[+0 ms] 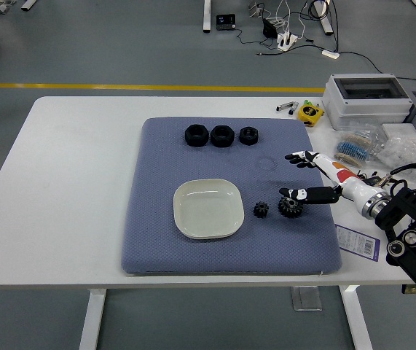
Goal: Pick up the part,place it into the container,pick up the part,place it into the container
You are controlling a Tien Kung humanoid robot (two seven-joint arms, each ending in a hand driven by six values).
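Two small black gear-like parts lie on the blue-grey mat (pixel 157 240): one (pixel 260 211) just right of the dish, a larger one (pixel 290 207) further right. A white square dish (pixel 208 208) sits mid-mat and holds nothing. My right hand (pixel 300 175) reaches in from the right. Its fingers are spread, with the lower finger (pixel 295 193) just above the larger gear and the upper fingers (pixel 299 158) well apart. It holds nothing. Three black nut-like parts (pixel 221 135) stand in a row at the mat's far edge.
A grey box with a clear lid (pixel 368 100) stands at the back right, with a yellow tape measure (pixel 309 113), bagged small parts (pixel 357 149) and clutter beside it. A label card (pixel 358 241) lies right of the mat.
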